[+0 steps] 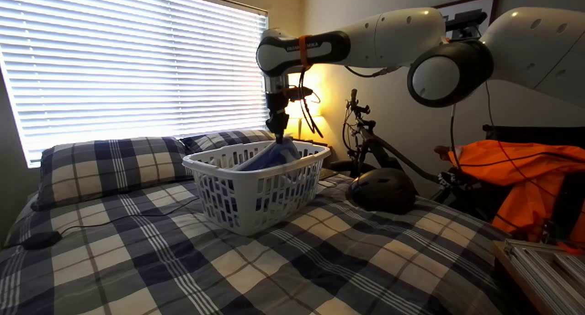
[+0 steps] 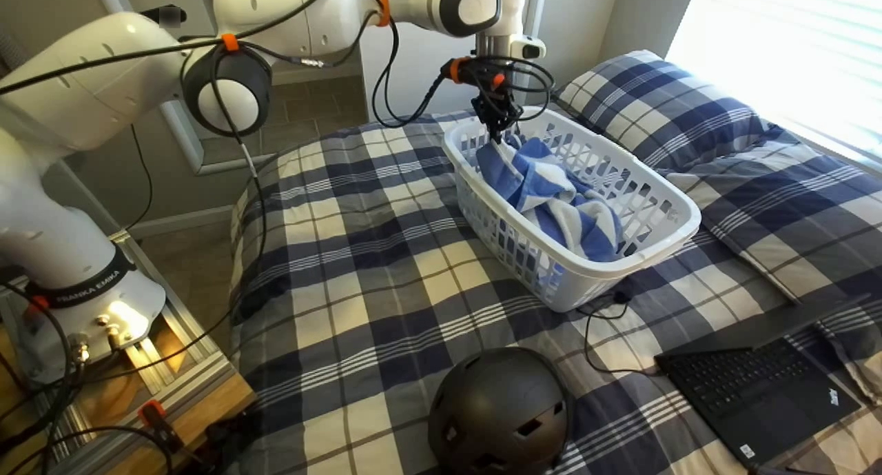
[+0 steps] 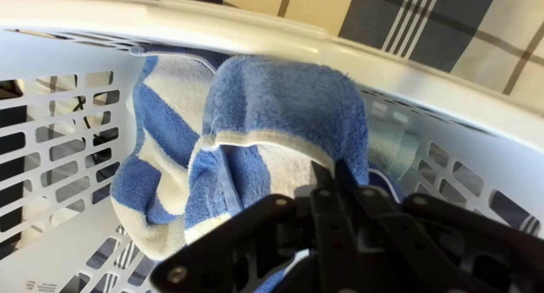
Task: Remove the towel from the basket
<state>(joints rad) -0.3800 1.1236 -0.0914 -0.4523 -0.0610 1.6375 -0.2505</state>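
- gripper [image 3: 335, 176], nearest the wrist camera: pointed down over the opening of the basket [image 2: 679, 209].
- fingers: drawn close together, holding the towel [image 2: 537, 178] at a part beside its pale hem. the cloth directly between the pads is hidden.
- towel: blue with broad white stripes; located inside the basket. the held part rises in a peak to the fingertips; the rest lies bunched and folded lower down.
- towel, wrist view: one blue fold lies close along a long side wall of the basket; whether it touches that wall cannot be told.
- basket: white plastic, rectangular, with slotted sides and a thick rim; stands upright on the plaid bedspread [image 2: 393, 268].
- arm [image 1: 397, 36]: reaches across above the bedspread, last section vertical over the basket; cables secured with orange straps. its base is mounted on a wood-and-metal stand [image 2: 231, 396].
- helmet [image 2: 499, 406]: dark; rests on the bedspread near the basket, apart from it.
- laptop [image 2: 778, 385]: black, open; rests on the bedspread.
- thin cable [image 2: 586, 337]: lies on the bedspread between basket and laptop.
- pillows [image 1: 114, 164]: plaid; set below the window blinds [image 1: 137, 77].
- bicycle [image 1: 386, 152] and lit lamp [image 1: 297, 111]: beyond the bedspread, in an exterior view.
- orange fabric [image 1: 512, 162]: draped beyond the bedspread edge.
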